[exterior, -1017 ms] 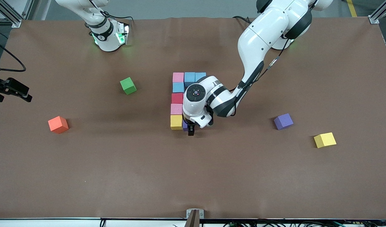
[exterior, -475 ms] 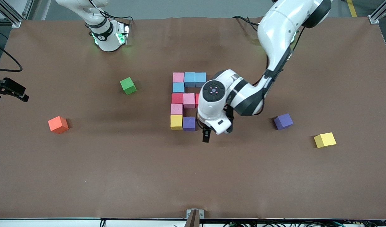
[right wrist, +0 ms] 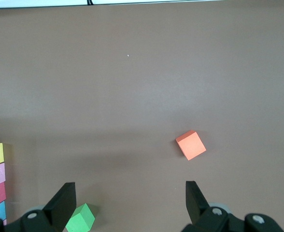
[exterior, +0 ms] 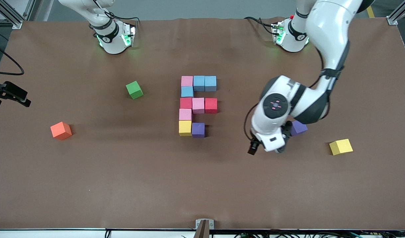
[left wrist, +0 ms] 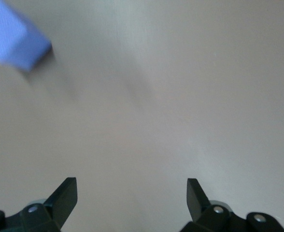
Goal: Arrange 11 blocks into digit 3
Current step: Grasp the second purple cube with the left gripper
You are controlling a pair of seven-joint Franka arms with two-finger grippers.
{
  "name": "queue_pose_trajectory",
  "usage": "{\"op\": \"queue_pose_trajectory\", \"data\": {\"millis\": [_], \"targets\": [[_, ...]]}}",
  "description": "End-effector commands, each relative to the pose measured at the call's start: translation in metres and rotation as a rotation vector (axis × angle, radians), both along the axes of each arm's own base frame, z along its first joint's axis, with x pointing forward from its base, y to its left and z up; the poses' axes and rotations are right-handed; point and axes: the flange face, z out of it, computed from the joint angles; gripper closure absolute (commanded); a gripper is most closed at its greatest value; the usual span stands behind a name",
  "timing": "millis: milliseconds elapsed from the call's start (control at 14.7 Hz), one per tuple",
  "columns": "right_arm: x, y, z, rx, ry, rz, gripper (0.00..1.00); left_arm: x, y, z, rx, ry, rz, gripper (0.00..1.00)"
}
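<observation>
Several blocks form the partial digit 3 (exterior: 198, 105) at mid-table: a pink and two light blue in the bar nearest the bases, red-pink-red in the middle bar, and yellow (exterior: 185, 128) with purple (exterior: 198, 130) in the nearest bar. Single light blue and pink blocks join the bars. A loose purple block (exterior: 300, 127) (left wrist: 17, 41) lies toward the left arm's end, partly hidden by the left hand. My left gripper (exterior: 266, 148) (left wrist: 131, 186) hovers open and empty beside it. My right gripper (right wrist: 131, 191) waits open, high over the table nearest the orange cube.
A loose yellow cube (exterior: 341, 146) lies near the purple one, closer to the left arm's end. A green cube (exterior: 134, 89) (right wrist: 80, 218) and an orange cube (exterior: 60, 130) (right wrist: 191, 144) lie toward the right arm's end. A black device (exterior: 10, 94) sticks in at that table edge.
My left gripper has left the purple block beside the yellow one and swung away from the figure, toward the left arm's end, over to the loose purple block. The right arm stays put.
</observation>
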Motion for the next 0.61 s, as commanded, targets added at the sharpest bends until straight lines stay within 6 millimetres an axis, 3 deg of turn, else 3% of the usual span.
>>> {"op": "queue_pose_trajectory", "data": {"millis": [0, 271, 475, 543], "targets": [[-0.007, 0.001, 0.005, -0.004, 0.003, 0.011, 0.00, -0.011, 0.062, 0.006, -0.002, 0.035, -0.143, 0.00], [-0.006, 0.001, 0.005, -0.005, 0.000, 0.014, 0.00, -0.016, 0.142, 0.000, 0.017, 0.082, -0.329, 0.00], [-0.006, 0.002, 0.005, -0.006, -0.006, 0.015, 0.00, -0.026, 0.196, -0.022, 0.010, 0.106, -0.451, 0.00], [-0.006, 0.003, 0.005, -0.004, -0.006, 0.017, 0.00, -0.032, 0.205, -0.028, 0.008, 0.088, -0.488, 0.00]]}}
